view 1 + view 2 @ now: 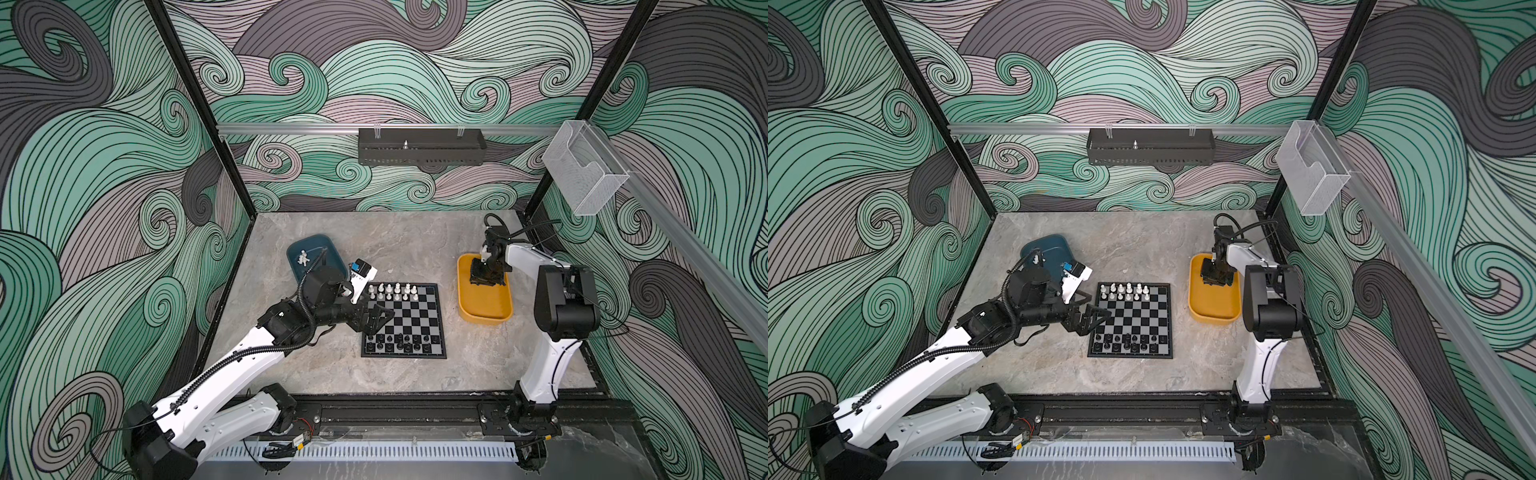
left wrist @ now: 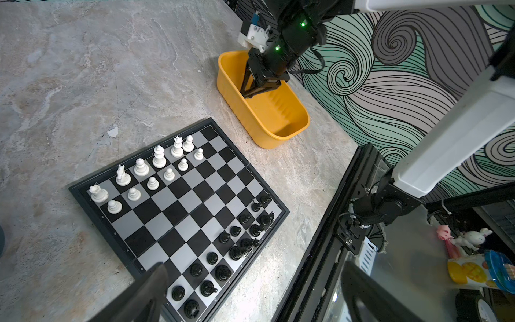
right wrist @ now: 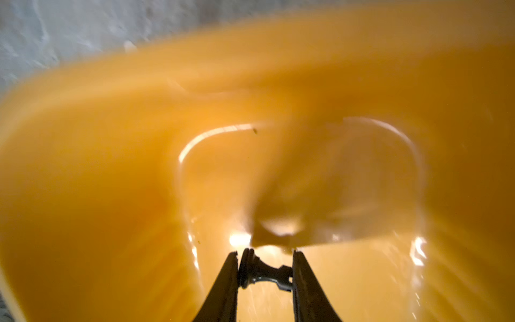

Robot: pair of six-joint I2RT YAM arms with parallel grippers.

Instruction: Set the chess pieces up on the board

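Observation:
The board (image 1: 409,316) lies mid-table, also in the left wrist view (image 2: 178,212). White chess pieces (image 1: 392,291) fill part of its far two rows and black ones (image 1: 399,343) part of its near two rows. My left gripper (image 1: 376,320) hangs open over the board's left edge, its jaws (image 2: 256,278) wide apart with nothing between them. My right gripper (image 1: 482,278) reaches down into the yellow tray (image 1: 486,309). In the right wrist view it (image 3: 266,267) is shut on a black chess piece (image 3: 264,271) held crosswise, base against one finger.
A teal tray (image 1: 320,249) behind my left arm holds a few white pieces (image 1: 303,259). A black wire basket (image 1: 422,151) and a clear box (image 1: 584,170) hang on the walls. A black rail (image 1: 399,411) runs along the table's front edge.

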